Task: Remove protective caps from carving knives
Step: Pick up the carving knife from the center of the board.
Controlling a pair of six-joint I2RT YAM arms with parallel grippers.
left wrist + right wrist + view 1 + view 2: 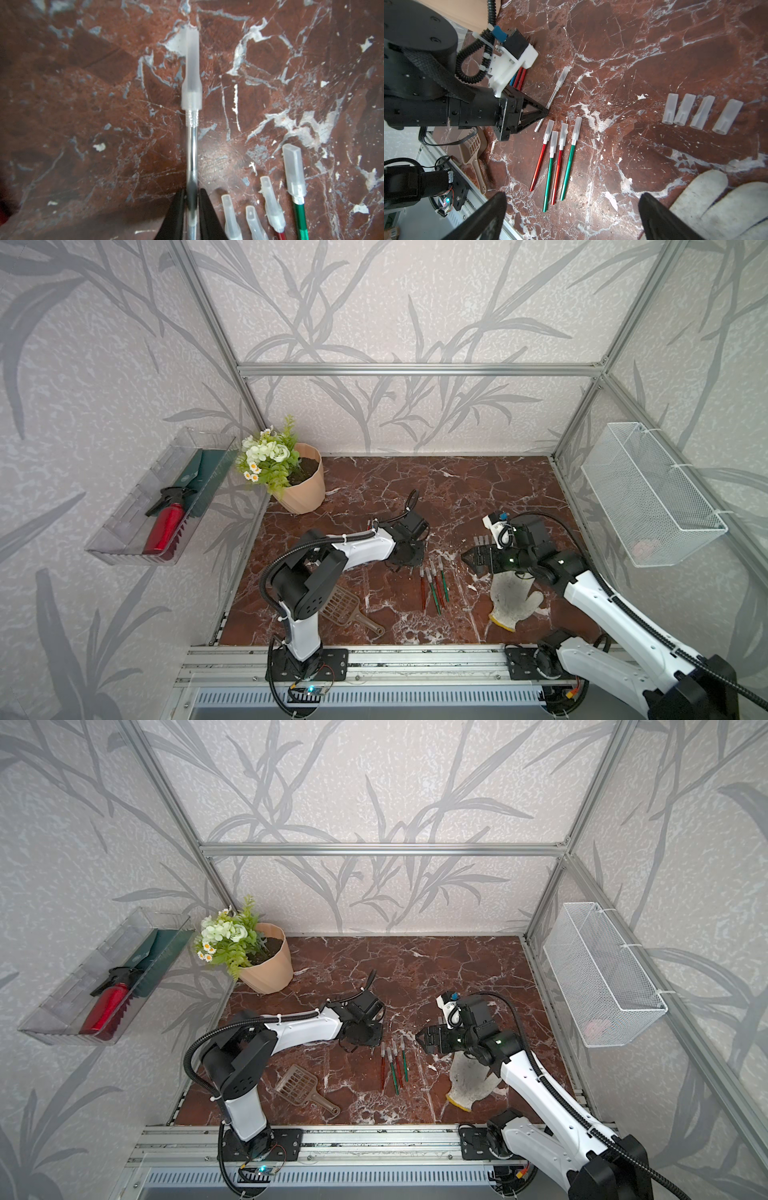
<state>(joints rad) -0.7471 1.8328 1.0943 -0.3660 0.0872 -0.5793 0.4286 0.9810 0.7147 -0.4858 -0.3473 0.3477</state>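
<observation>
Top views overhead; wrist views close above tabletop (83, 104).

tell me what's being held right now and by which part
The left gripper is shut on a silver carving knife, pinching its handle shaft behind the capped tip. The right gripper is open and empty.

The left arm (361, 547) reaches forward over the table, elbow bent, its left gripper (191, 193) pinched tight on a silver knife (192, 149). The right arm (602, 605) stretches inward, its right gripper (572, 197) hovering low with jaws spread wide, holding nothing.
</observation>
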